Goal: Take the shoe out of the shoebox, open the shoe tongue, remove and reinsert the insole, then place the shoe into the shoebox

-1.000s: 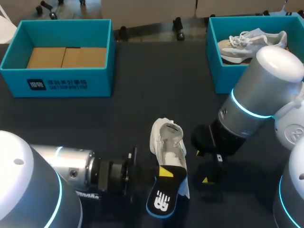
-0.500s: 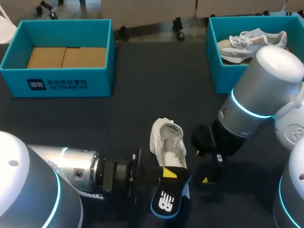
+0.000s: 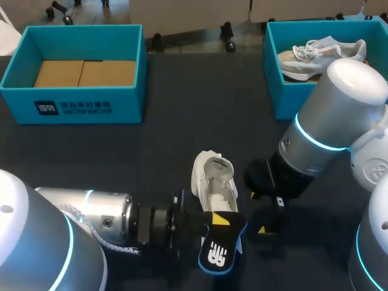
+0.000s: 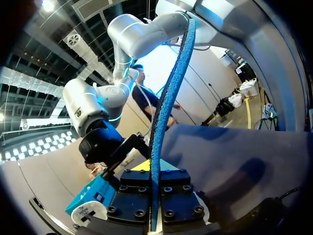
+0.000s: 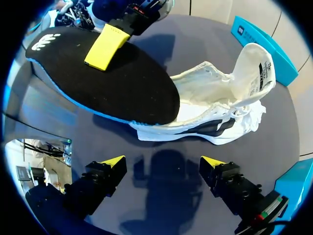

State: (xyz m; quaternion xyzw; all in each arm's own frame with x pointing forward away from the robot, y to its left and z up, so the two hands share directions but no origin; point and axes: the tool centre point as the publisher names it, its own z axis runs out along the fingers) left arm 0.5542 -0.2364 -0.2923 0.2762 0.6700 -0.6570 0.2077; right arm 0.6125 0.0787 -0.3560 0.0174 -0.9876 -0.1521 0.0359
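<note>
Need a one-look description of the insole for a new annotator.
On the dark table, near its front edge, a white shoe lies open. At the shoe's near end the left gripper pinches the insole: a flat black sole shape with a blue rim and a white logo, unlike the white shoe.

The insole (image 3: 217, 253) covers the heel of the shoe (image 3: 213, 182).

The left gripper (image 4: 152, 198) is clamping the insole (image 4: 168, 105) edge-on between its fingers, the thin blue edge rising straight ahead. Beyond it, the right arm (image 4: 95, 110) is hanging over the table (image 4: 234, 156), near a teal box (image 4: 88, 203).
</note>
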